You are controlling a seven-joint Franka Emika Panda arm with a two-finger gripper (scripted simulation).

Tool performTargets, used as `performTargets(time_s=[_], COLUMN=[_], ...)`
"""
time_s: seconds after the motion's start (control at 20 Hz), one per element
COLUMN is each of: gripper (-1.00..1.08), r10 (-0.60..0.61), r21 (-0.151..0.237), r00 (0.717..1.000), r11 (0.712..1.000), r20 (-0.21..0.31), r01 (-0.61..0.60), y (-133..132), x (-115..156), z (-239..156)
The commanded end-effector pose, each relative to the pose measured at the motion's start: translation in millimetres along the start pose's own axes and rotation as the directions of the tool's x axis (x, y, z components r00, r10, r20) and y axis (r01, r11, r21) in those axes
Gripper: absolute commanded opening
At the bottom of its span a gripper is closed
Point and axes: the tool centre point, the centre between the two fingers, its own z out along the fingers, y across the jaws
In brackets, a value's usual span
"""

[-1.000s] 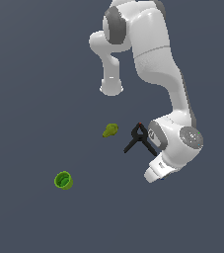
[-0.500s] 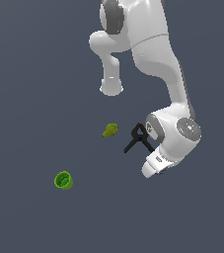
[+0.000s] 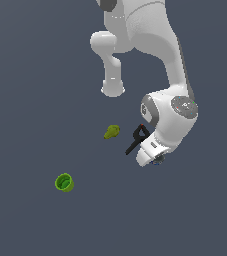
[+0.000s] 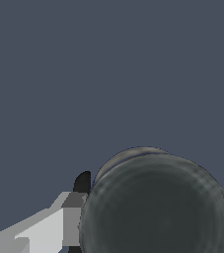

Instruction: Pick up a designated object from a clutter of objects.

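Uniform dark grey-blue ground is seen as the surface (image 3: 30,100) in both views, with no edges or markings visible. In the exterior view, the white arm (image 3: 155,50) is seen bent down over the clutter, its wrist housing covering most of the dark blue-banded can (image 3: 159,160), of which only a small dark sliver is visible at the housing's lower edge. The black A-shaped clamp (image 3: 136,139) with its red tip is seen just beside the wrist housing, on the exterior view's left of it. The yellow-green pear-shaped lump (image 3: 112,132) lies near the clamp, further to the exterior view's left and apart from it. The bright green cup (image 3: 64,182) is found well apart from the others, toward the exterior view's lower left. In the wrist view, the can's round dark grey top (image 4: 158,205) fills much of the picture, very close to the camera. The pincer (image 4: 155,222) is largely hidden behind the can; one dark tip of the clamp shows beside the can's rim. Whether the pincer is apart or clamped on the can cannot be told.
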Motion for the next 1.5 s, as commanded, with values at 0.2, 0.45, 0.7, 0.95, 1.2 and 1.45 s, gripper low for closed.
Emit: performTargets(time_s=[0.2, 0.45, 0.7, 0.95, 1.2, 1.45], gripper=[-1.00, -1.00, -1.00, -1.00, -1.00, -1.00], r10=[0.000, 0.000, 0.000, 0.000, -0.001, -0.001], r21=[-0.001, -0.001, 0.000, 0.001, 0.003, 0.004], r00=[1.000, 1.000, 1.000, 1.000, 1.000, 1.000], r11=[1.000, 1.000, 1.000, 1.000, 1.000, 1.000], r20=[-0.001, -0.001, -0.002, -0.003, -0.004, -0.004], r01=[0.000, 0.000, 0.000, 0.000, 0.001, 0.001], y=[11.2, 19.8, 28.7, 38.0, 48.0, 57.1], x=[-35.3, -62.7, -90.5, -119.3, -148.7, -173.4], z=[-48.3, -85.9, -124.8, -165.9, -208.7, -245.5])
